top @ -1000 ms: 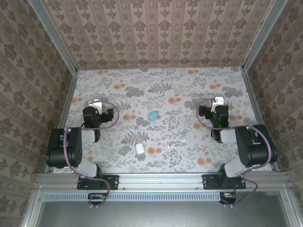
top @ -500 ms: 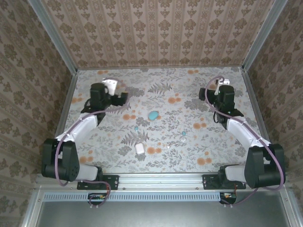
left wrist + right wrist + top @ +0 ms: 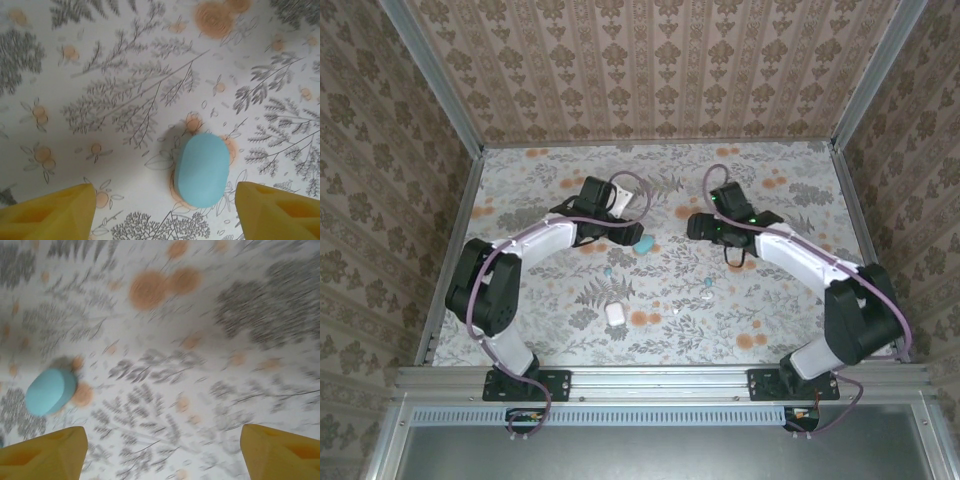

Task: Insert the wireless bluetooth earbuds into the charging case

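Note:
A closed teal charging case [image 3: 202,170] lies on the flowered table between and just ahead of my left gripper's [image 3: 165,220] yellow fingertips [image 3: 50,215], which stand wide apart and do not touch it. From above, the left gripper [image 3: 625,230] hangs over the case [image 3: 645,244]. My right gripper [image 3: 698,226] is open over bare cloth just right of it, and its wrist view shows the case [image 3: 50,391] at the far left. Tiny teal earbuds lie loose at the centre [image 3: 608,271] and to the right [image 3: 708,284]. A whitish earbud [image 3: 675,312] lies nearer the front.
A white closed case [image 3: 616,312] sits near the front centre of the table [image 3: 520,300]. Patterned walls and metal rails [image 3: 455,240] box in the table on the left, right and back.
Both arms have swung in from the left and right sides to the middle of the table. The left gripper now hangs over the teal case, the right one just beside it.

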Tool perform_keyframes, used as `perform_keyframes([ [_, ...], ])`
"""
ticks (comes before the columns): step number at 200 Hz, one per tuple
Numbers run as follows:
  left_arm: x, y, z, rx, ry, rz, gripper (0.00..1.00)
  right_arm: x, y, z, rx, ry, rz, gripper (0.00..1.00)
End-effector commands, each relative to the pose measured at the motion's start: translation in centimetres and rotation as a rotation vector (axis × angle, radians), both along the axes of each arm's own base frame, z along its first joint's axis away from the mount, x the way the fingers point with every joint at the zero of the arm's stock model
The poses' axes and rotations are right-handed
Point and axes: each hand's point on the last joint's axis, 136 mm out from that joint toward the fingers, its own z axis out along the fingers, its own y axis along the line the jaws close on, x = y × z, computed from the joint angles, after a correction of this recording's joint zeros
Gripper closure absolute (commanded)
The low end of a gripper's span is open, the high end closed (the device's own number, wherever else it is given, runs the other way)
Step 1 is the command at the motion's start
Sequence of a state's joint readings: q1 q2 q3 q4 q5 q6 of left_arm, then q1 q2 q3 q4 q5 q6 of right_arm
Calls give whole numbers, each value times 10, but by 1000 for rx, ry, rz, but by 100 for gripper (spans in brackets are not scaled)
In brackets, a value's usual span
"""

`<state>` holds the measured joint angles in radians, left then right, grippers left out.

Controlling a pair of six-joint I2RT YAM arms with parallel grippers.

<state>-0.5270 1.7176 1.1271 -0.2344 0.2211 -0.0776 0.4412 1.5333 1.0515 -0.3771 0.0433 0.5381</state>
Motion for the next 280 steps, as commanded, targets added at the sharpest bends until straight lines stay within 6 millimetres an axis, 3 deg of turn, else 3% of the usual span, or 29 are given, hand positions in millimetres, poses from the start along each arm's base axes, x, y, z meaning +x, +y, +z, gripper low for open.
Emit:
perform_keyframes([
  [1, 7, 23, 2, -51, 82, 200, 29, -12, 33, -6, 27, 108, 1, 22],
  [44, 2, 85, 2, 14, 55, 392, 30, -13, 75, -22, -45, 182, -26, 15],
  [96, -19, 130, -13, 16, 61, 499, 29, -9, 112, -51, -91, 276, 8, 14],
  [214, -30, 151, -12, 7, 20, 528, 28, 20, 148, -78, -163, 308, 32, 28],
  [255, -32, 155, -11, 7, 12, 528, 28, 27, 148, -87, -212, 314, 38, 33],
  [280, -33, 156, -10, 12, 10, 520, 28, 27, 148, -91, -226, 320, 51, 41],
])
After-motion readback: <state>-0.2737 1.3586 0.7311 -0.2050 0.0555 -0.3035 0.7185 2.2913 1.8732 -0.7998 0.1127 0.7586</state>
